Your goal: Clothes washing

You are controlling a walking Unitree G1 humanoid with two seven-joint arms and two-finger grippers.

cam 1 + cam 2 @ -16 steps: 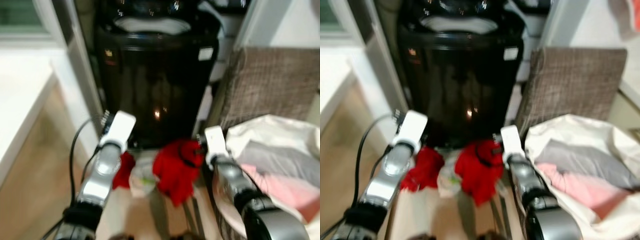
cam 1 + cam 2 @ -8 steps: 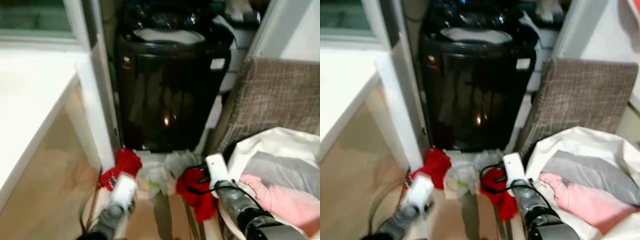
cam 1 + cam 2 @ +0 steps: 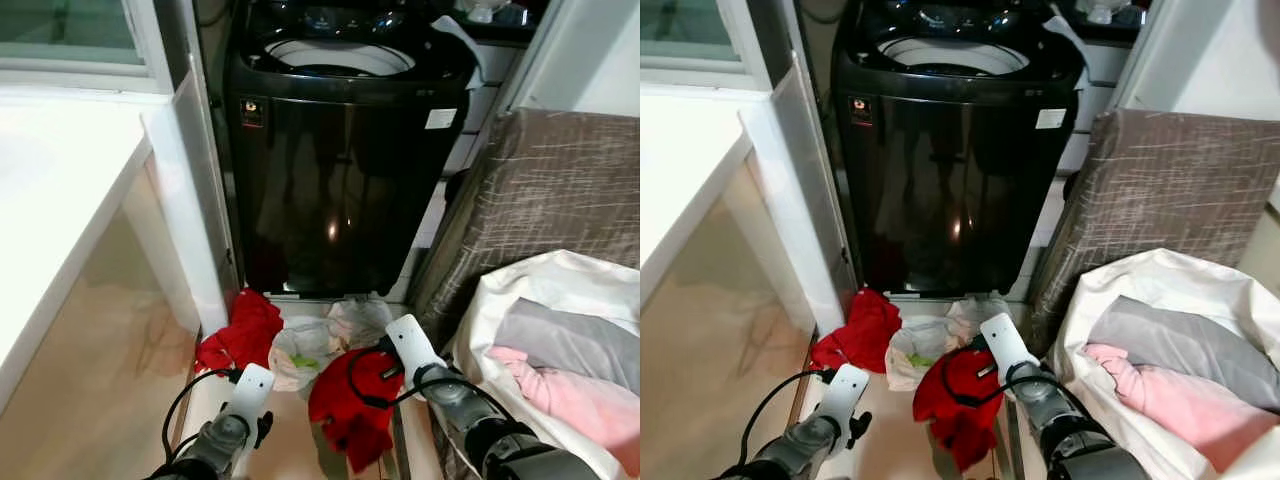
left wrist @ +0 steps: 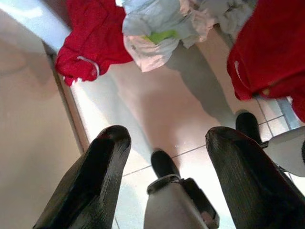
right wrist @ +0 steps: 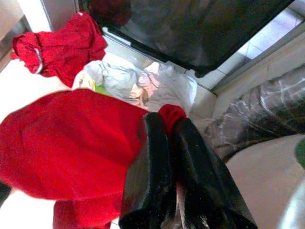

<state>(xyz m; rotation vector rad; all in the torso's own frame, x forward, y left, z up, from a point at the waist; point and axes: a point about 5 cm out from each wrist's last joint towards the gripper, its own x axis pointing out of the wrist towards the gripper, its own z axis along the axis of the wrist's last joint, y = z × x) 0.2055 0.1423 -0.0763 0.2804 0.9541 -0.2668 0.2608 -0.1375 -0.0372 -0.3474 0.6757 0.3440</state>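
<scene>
1. Right gripper (image 5: 164,143) fingers pinched tight on red garment (image 3: 352,405), hanging above floor before black washer (image 3: 340,150).
2. Left gripper (image 4: 164,143) fingers spread wide, holding nothing.
3. Washer stickers unreadable.

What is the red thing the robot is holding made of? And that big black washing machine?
The red garment pinched in the right gripper looks like soft, fuzzy cloth, perhaps fleece or knit: it droops in folds and has a matte, nappy surface. The washing machine looks like glossy black metal or plastic, I can't tell which; its smooth front mirrors a small light like a mirror.
</scene>
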